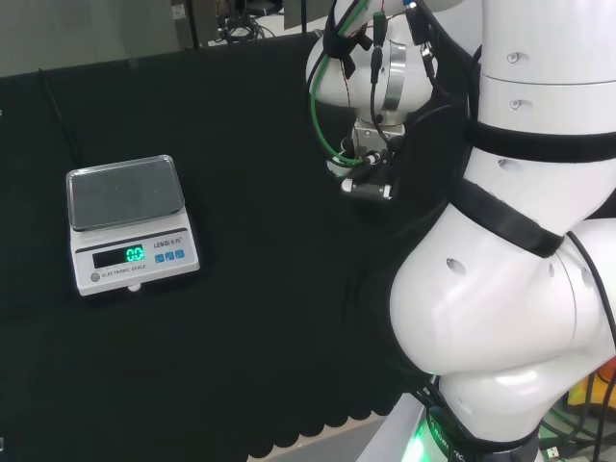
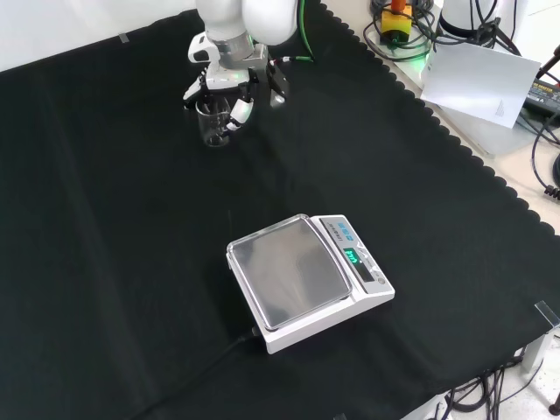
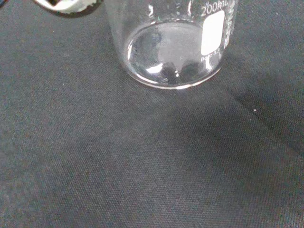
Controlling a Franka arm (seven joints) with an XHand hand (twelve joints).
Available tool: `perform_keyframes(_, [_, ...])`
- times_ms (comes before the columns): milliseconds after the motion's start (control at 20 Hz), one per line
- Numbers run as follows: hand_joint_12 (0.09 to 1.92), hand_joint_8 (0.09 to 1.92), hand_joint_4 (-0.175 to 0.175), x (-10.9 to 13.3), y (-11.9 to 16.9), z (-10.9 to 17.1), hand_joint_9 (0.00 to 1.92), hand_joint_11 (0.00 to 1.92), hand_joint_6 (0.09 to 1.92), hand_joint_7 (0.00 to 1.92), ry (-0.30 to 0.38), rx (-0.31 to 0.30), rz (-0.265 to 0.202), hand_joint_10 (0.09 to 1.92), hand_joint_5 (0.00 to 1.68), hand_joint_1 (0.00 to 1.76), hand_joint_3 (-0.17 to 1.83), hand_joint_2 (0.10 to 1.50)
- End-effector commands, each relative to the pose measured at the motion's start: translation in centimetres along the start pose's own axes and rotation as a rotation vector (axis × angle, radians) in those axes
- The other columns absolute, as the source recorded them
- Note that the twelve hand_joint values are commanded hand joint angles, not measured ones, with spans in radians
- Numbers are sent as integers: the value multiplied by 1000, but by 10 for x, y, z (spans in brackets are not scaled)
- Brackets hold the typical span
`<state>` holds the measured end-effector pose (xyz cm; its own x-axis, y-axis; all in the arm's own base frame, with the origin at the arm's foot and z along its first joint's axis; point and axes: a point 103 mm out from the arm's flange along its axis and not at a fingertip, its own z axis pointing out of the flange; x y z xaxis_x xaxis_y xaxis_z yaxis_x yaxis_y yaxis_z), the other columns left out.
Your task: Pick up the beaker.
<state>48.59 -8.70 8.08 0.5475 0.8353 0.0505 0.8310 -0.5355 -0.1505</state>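
The beaker (image 2: 213, 122) stood upright on the black cloth (image 2: 105, 262) near the top of the front view, a little left of centre, well apart from the scale (image 2: 306, 278), which sat nearer the camera and to the right. The hand (image 2: 229, 92) was right over the beaker, with its fingers (image 2: 241, 111) curled down around the glass wall. They looked to be closing on the beaker, but it was hard to see if they truly touched it. In the wrist view the beaker's base (image 3: 171, 61) seemed to rest flat on the cloth, so it did not look lifted yet. Things could go wrong from here. The glass was smooth and round, so it could slip out if the fingers held only the rim or only one side. It could tip over if one finger pushed before the others got there. If it fell, it could roll on the cloth or crack. The scale was too far off to be bumped. A lot was hard to see. The beaker was clear, so its edges almost melted into the dark cloth. It looked empty, but a little water would be hard to spot. In the head view the white arm (image 1: 520, 241) stood in front, and the beaker could not be made out there. The wrist view cut off the top of the beaker, so the rim and the grip were out of the picture.
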Motion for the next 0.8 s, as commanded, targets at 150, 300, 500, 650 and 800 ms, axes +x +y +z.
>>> perform_keyframes(150, [1139, 1228, -6, 5, 2, -8, 1098, 887, 1163, 748, -4, -22, -3, 699, 620, 911, 717, 757])
perform_keyframes(300, [1115, 1258, -14, 2, 1, -18, 1122, 919, 1173, 768, -7, -37, -11, 703, 644, 929, 722, 758])
perform_keyframes(500, [1098, 1284, 77, 3, 1, -35, 1149, 946, 1260, 791, -8, -57, -17, 727, 753, 954, 446, 953])
perform_keyframes(650, [1083, 1294, 121, 6, -2, -49, 1158, 963, 1283, 802, -6, -74, -22, 749, 800, 962, 185, 1106])
perform_keyframes(800, [1076, 1297, 123, 10, -5, -62, 1159, 970, 1276, 806, -7, -89, -33, 760, 810, 966, 108, 1143])
